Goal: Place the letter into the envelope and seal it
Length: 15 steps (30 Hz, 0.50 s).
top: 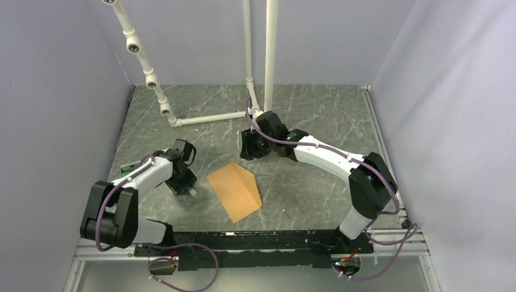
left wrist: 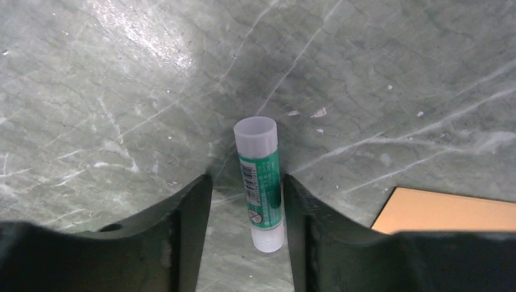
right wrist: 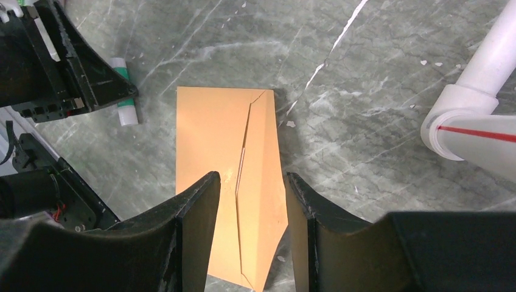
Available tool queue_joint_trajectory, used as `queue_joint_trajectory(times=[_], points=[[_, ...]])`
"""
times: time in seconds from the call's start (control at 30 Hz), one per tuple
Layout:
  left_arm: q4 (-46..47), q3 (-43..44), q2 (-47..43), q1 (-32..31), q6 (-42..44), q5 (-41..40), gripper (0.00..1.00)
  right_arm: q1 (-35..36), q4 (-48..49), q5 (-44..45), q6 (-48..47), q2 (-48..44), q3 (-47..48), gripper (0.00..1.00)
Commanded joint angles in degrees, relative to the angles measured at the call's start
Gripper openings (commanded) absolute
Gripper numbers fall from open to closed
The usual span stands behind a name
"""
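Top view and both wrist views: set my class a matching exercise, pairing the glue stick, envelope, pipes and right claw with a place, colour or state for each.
Things
1. glue stick
2. envelope
3. pipes
4. right claw

Descriptions
A. white, at the far side of the table
B. open, holding nothing
C. lying between the fingers of the left claw
D. orange-brown, flat on the table

Pairs: 1-C, 2-D, 3-A, 4-B
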Motion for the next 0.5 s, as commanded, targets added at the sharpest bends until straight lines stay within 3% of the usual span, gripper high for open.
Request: queue_joint_trajectory(times=[0.0, 0.1, 0.33, 0.47], points=[[1.8, -0.25, 1.81, 0.54, 1.49, 0.67, 0.46, -0.02, 1.22, -0.06, -1.28, 0.77, 2.49, 0.48], [2.14, 0.27, 1.96, 0.61, 2.02, 1.86, 0.05, 0.0, 1.35, -0.54, -1.83, 1.19, 2.87, 0.48], [0.28, 8.53, -3.7, 0.7, 2.89, 9.4, 0.02, 0.57, 5.28, -5.43, -4.03, 0.79, 2.44, 0.56], [-0.49, 13.03, -6.37, 0.7, 0.54, 12.77, 0.02, 2.23, 10.43, -10.59, -7.02, 0.63, 3.02, 0.67]])
